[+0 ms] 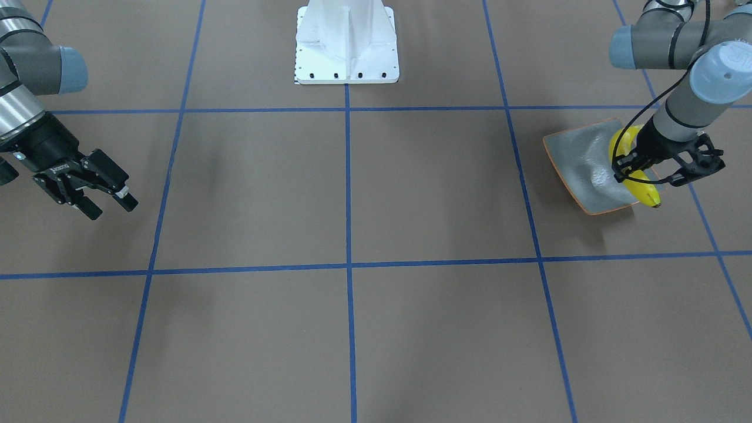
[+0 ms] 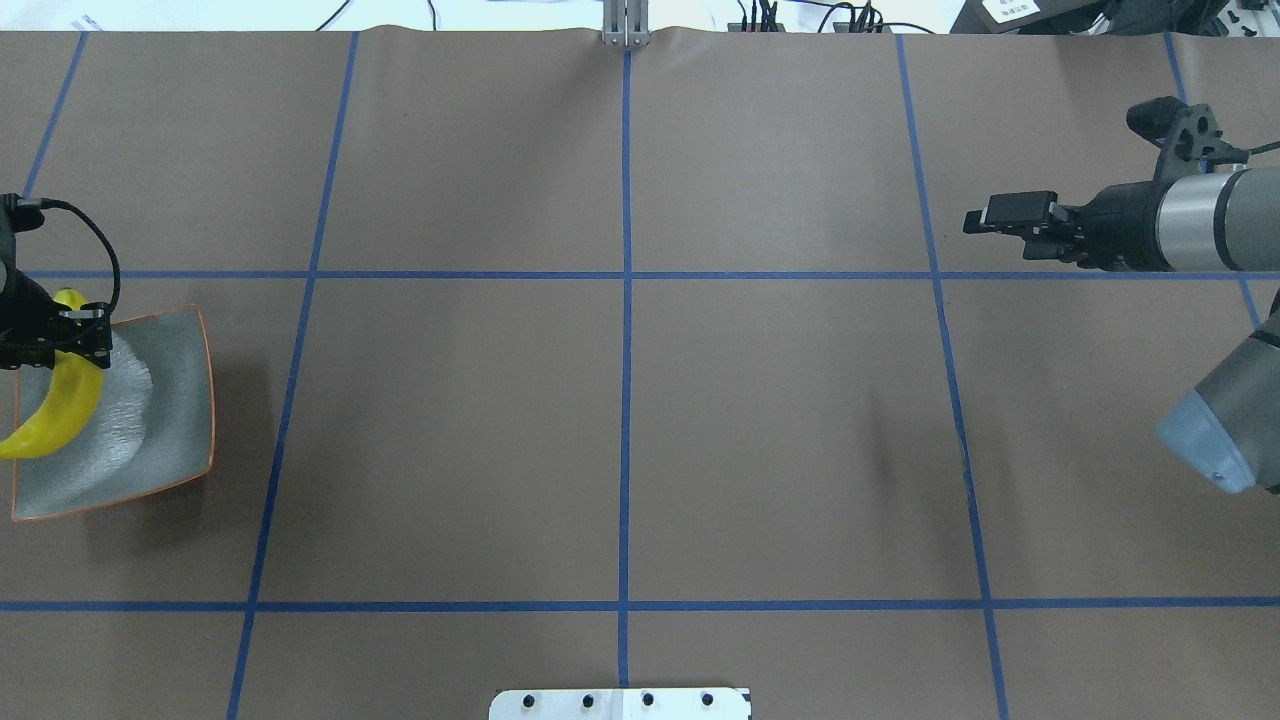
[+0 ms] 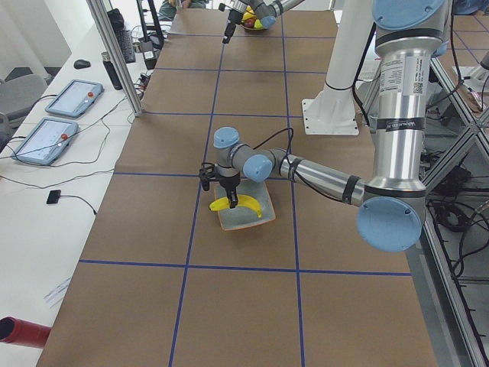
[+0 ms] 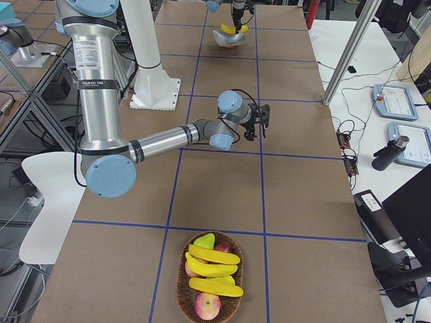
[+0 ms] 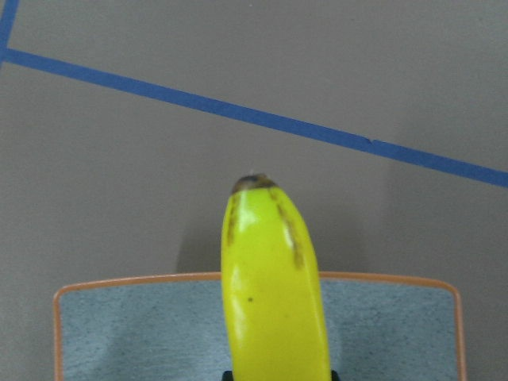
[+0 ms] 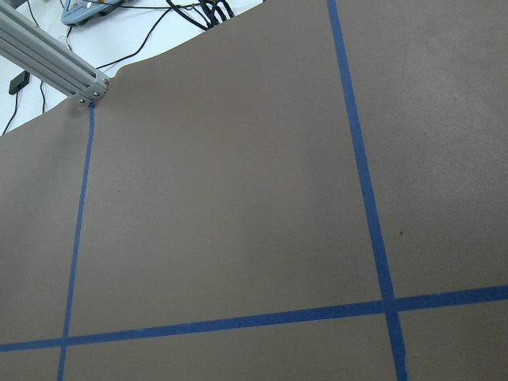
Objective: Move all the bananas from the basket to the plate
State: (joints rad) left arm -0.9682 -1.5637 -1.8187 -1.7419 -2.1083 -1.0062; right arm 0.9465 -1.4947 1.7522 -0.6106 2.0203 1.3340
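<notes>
The grey-green plate point(image 1: 578, 158) with an orange-brown rim lies at the robot's far left; it also shows in the overhead view point(image 2: 170, 400). My left gripper point(image 1: 631, 173) is just above it, shut on a yellow banana point(image 1: 643, 191). The banana point(image 2: 55, 415) stretches across the plate, and its dark tip point(image 5: 252, 184) pokes past the rim point(image 5: 119, 279). My right gripper point(image 1: 108, 202) is open and empty, hovering over bare table on the robot's right. The wicker basket point(image 4: 209, 282) holds three more bananas point(image 4: 212, 256); it shows only in the side views.
The basket also holds reddish apples point(image 4: 207, 306). The white robot base point(image 1: 346, 44) stands at the table's middle edge. Blue tape lines cross the brown table. An aluminium post point(image 2: 625, 25) stands at the far edge.
</notes>
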